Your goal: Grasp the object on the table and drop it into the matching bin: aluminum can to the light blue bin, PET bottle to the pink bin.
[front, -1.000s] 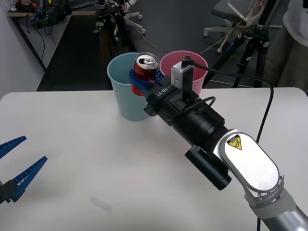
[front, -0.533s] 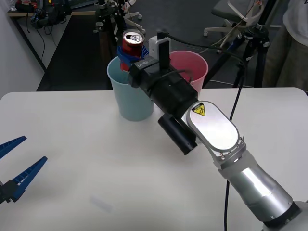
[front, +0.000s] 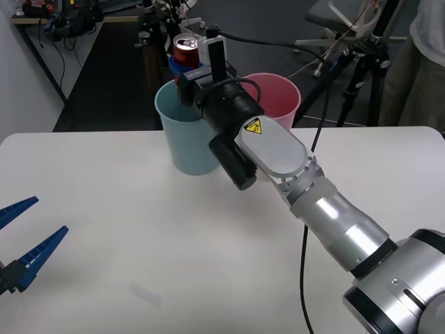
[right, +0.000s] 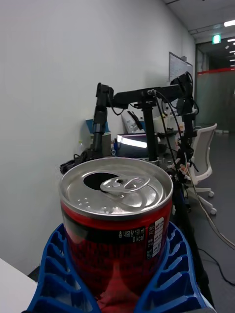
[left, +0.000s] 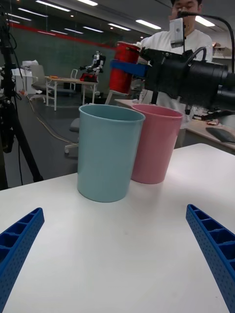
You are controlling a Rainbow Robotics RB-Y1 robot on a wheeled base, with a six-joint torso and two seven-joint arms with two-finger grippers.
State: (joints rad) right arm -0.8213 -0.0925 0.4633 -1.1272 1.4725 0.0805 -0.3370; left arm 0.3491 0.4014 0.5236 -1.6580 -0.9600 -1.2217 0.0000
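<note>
While gripped: can [front: 186,50] inside right pincer [front: 182,67]

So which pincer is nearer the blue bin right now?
Right. The right pincer holds the can just above the blue bin's rim. The left pincer sits open, high over the table's near left edge, far from it.

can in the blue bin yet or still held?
Held. The right gripper is shut on the aluminum can, upright above the light blue bin, not inside.
</note>
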